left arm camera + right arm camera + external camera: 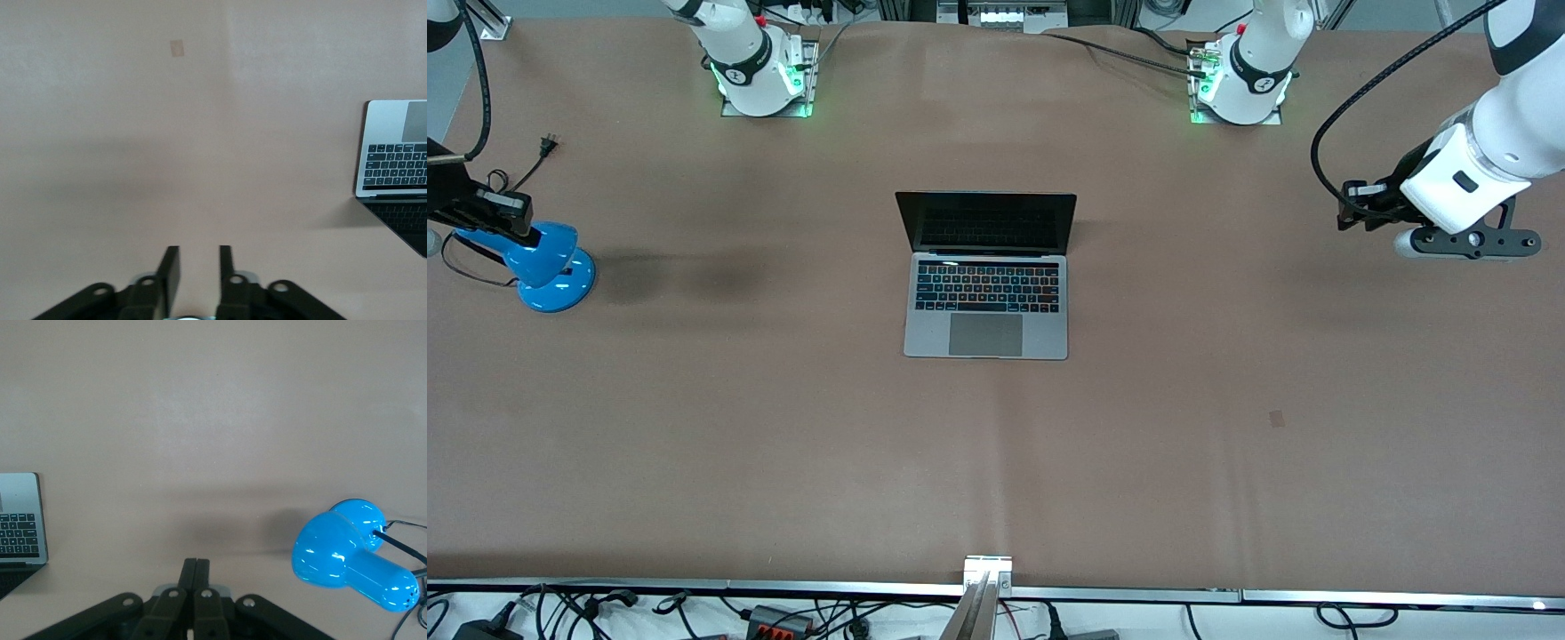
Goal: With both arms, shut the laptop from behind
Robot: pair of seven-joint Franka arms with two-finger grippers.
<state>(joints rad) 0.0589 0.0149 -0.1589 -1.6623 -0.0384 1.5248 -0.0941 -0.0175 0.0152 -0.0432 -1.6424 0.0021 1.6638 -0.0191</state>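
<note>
Laptop [986, 277] mid-table, lamp [543, 264] toward right arm's end

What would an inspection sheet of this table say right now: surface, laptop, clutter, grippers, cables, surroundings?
Surface: brown table, one small darker patch toward the left arm's end.
Job's things: laptop open, screen dark and upright, mid-table, untouched.
Clutter: blue lamp at the right arm's end.
Grippers: left gripper open, over bare table at its own end; right gripper shut, over the table by the lamp. Both away from the laptop.
Cables: lamp plug lying loose on the table; black cable looping from the left arm.
Surroundings: two arm bases lit green; more wiring below the table's metal edge.
</note>
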